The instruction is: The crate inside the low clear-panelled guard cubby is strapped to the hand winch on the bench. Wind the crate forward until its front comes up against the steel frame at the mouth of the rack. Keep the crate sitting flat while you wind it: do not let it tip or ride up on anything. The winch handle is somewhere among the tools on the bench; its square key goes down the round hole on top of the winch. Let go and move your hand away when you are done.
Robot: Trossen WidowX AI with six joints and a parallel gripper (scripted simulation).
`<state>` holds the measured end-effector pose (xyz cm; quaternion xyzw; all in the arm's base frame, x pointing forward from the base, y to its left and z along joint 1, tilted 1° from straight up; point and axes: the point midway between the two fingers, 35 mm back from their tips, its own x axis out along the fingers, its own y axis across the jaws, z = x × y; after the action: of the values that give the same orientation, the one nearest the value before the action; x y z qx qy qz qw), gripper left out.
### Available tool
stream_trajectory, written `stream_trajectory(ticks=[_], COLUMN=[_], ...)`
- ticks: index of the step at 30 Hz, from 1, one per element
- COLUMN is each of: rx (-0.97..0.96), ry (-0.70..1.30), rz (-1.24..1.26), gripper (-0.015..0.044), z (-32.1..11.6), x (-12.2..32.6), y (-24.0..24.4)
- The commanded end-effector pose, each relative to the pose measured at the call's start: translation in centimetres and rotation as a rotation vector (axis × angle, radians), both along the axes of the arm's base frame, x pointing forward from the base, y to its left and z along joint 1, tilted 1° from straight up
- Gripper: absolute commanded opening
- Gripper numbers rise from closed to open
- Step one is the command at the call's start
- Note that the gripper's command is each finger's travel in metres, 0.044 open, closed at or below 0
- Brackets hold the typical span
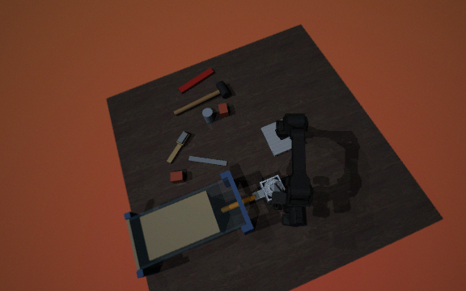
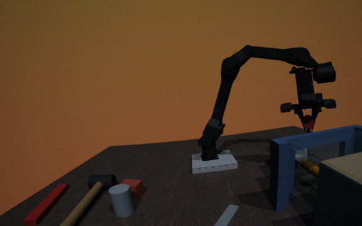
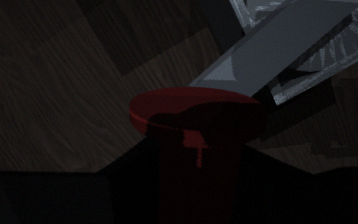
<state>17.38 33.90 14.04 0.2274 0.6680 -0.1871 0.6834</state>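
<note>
Crate: the big tan crate (image 1: 178,224) (image 2: 360,167) sits inside the see-through cubby (image 1: 188,246). It looks flat. Its front is not touching the blue frame (image 1: 239,202) (image 2: 281,176) at the mouth; there is a gap between them.
Strap: an orange strap (image 1: 237,203) (image 2: 310,167) goes from near the front of the crate, past the blue frame, to the winch side.
Winch: the silver winch (image 1: 266,196) (image 3: 305,91) is on the table (image 1: 338,113) (image 2: 165,191) (image 3: 55,100), outside the blue frame.
Handle: a flat gray bar (image 3: 280,50) reaches over the winch. The red grip (image 2: 308,121) (image 3: 160,102) is by one end of it.
Tool: the black tool (image 1: 277,199) (image 2: 308,127) (image 3: 185,140) points down and pinches the red grip.
Arm: the black arm (image 1: 298,158) (image 2: 269,53) bends up and over from a pale base plate (image 1: 275,149) (image 2: 213,169).
Near the cubby: a red block (image 1: 176,176), a gray strip (image 1: 207,161) (image 2: 226,216) and a brush (image 1: 178,146).
Farther off: a gray can (image 1: 207,114) (image 2: 122,201) beside another red block (image 1: 223,110) (image 2: 137,188), then a mallet (image 1: 201,101) (image 2: 85,202) and a red bar (image 1: 196,81) (image 2: 46,204).
</note>
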Motion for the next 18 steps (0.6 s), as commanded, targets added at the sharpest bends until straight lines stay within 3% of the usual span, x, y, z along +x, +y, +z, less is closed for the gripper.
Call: stream_trajectory(ticks=[1, 18], rx=[-0.018, -0.019], ry=[0.033, 0.035], rz=[0.008, 0.008], gripper=[0.0000, 0.0000], z=[-0.4, -0.5], x=[-1.6, -3.8], y=[-0.4, -1.6])
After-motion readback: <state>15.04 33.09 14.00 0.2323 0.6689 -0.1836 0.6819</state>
